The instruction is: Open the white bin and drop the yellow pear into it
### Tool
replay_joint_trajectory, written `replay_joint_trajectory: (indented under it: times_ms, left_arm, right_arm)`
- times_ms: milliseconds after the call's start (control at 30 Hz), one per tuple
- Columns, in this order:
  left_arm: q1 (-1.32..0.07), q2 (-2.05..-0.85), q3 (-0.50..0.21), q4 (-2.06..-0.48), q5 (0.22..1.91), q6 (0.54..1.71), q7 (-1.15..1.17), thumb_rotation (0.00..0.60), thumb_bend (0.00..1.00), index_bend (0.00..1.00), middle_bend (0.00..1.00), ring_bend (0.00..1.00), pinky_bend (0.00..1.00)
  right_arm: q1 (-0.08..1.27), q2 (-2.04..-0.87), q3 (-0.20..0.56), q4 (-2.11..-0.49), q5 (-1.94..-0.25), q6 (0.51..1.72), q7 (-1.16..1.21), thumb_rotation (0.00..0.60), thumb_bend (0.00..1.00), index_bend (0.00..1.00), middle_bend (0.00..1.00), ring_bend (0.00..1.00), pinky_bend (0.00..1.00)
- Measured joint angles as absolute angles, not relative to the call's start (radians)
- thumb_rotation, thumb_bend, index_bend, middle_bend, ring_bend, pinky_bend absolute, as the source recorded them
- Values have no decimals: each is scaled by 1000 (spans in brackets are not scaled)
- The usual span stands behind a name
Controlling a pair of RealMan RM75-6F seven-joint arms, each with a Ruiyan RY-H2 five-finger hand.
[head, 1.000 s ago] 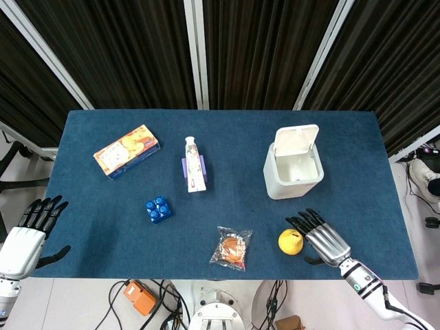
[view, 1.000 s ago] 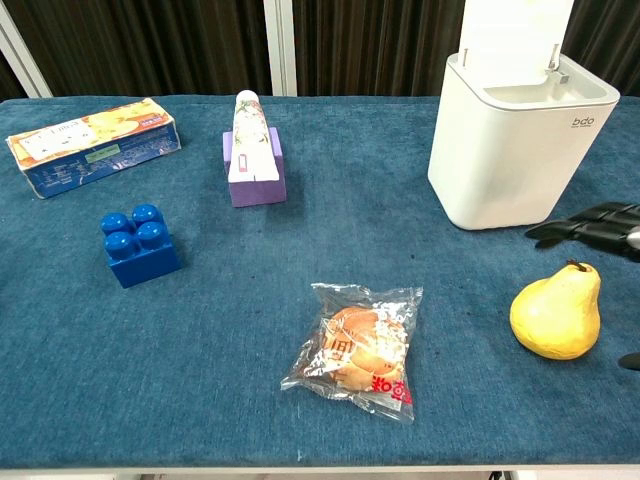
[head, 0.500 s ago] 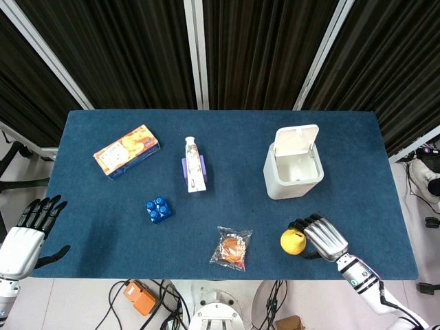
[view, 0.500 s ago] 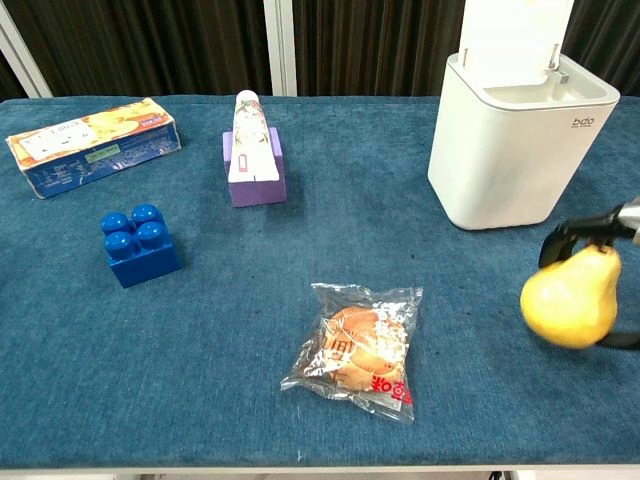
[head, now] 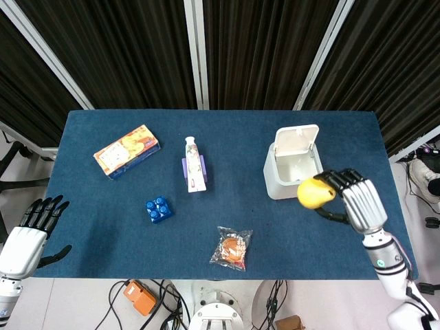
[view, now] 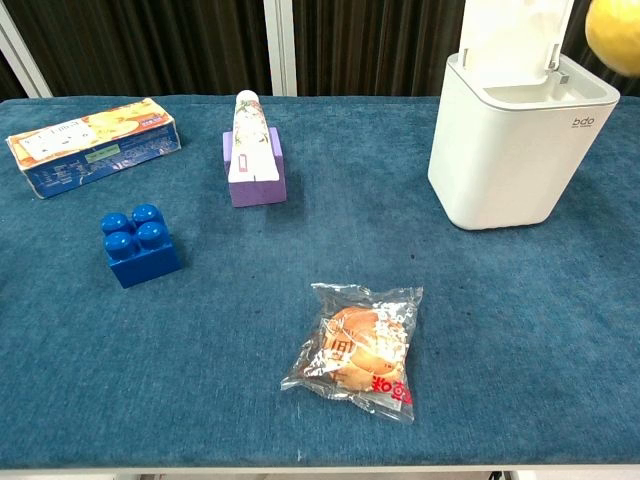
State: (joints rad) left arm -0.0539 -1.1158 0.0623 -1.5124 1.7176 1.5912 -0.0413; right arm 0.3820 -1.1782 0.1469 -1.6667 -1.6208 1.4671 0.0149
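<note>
The white bin (head: 293, 172) (view: 515, 140) stands at the right of the blue table with its lid tipped up and its inside showing. My right hand (head: 356, 201) holds the yellow pear (head: 314, 193) in the air just off the bin's near right corner. In the chest view only the pear (view: 614, 33) shows, at the top right edge above the bin. My left hand (head: 31, 229) hangs open past the table's near left corner, holding nothing.
On the table lie an orange snack box (head: 126, 150), a tube on a purple block (head: 193, 165), a blue toy brick (head: 158, 209) and a clear bag of buns (head: 232, 247). Dark curtains close the back.
My right hand closed around the pear on the table near the front edge, then lifted it up and back to beside the bin. The left hand barely moved.
</note>
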Motion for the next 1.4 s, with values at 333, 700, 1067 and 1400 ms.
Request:
replay_joint_trajectory:
  times_ms: [333, 700, 1067, 1400]
  left_arm:
    - [-56, -1110, 58, -1515, 1704, 1584, -52, 600, 137, 0, 0, 0, 33]
    - [-51, -1103, 57, -1508, 1706, 1601, -77, 600, 138, 0, 0, 0, 33]
    - [-39, -1102, 56, -1501, 1716, 1631, -91, 600, 137, 0, 0, 0, 33]
    - [-53, -1106, 58, -1502, 1720, 1601, -74, 600, 137, 0, 0, 0, 33]
  right_arm:
    - [551, -1204, 278, -1657, -1276, 1145, -191, 600, 330, 99, 338, 287, 307]
    - [556, -1190, 243, -1670, -1282, 1105, -145, 600, 255, 0, 75, 55, 149]
    - [269, -1120, 35, -1709, -1553, 1479, -165, 600, 256, 0, 0, 0, 0]
    - [11, -1161, -132, -1541, -1646, 1655, -64, 600, 256, 0, 0, 0, 0]
